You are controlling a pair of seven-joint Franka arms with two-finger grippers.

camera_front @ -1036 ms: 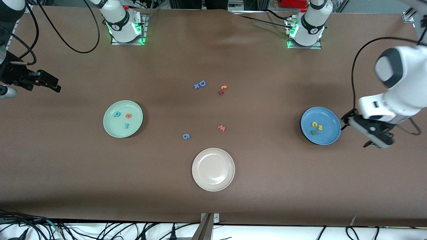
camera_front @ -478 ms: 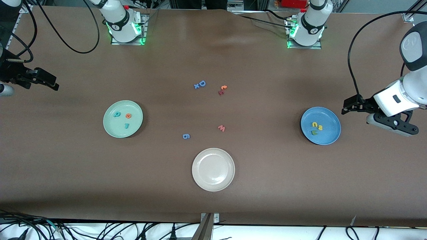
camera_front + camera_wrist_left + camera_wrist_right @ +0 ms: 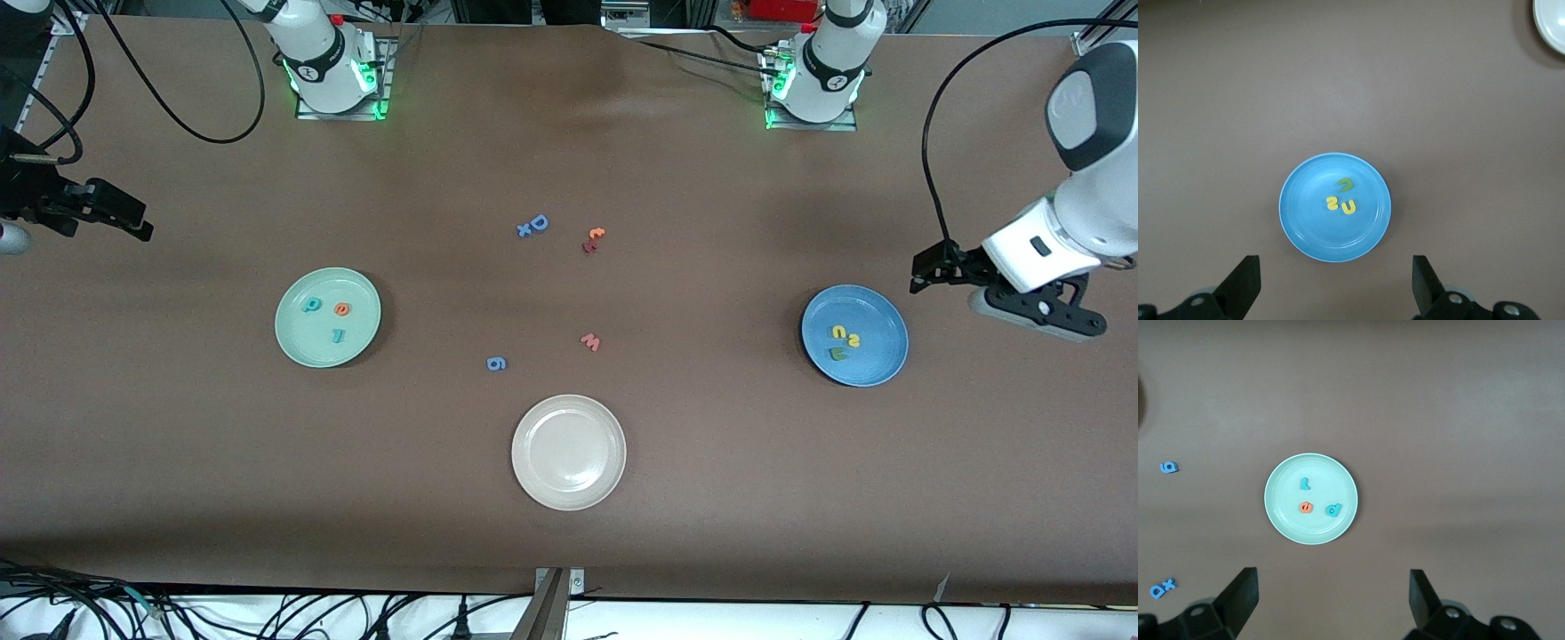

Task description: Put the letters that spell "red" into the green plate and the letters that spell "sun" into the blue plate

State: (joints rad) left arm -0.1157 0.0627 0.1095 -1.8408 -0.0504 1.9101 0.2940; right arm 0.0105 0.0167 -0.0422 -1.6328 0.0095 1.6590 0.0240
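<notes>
Both tools hang wide open and empty: the left tool [image 3: 925, 271] over the table's left-arm end beside the blue plate [image 3: 880, 356], the right tool [image 3: 133, 222] over the right-arm end. Nearest the camera sits a beige-white plate [image 3: 569, 484]. Farther lie a blue "6" [image 3: 497, 364] and a pinkish "w" [image 3: 591, 341]. The blue plate holds the "sun" letters [image 3: 843, 340]; the green plate [image 3: 307, 342] holds the "red" letters [image 3: 329, 316]. Farthest lie a blue "D" [image 3: 538, 222] and an orange-red letter pair [image 3: 593, 240].
</notes>
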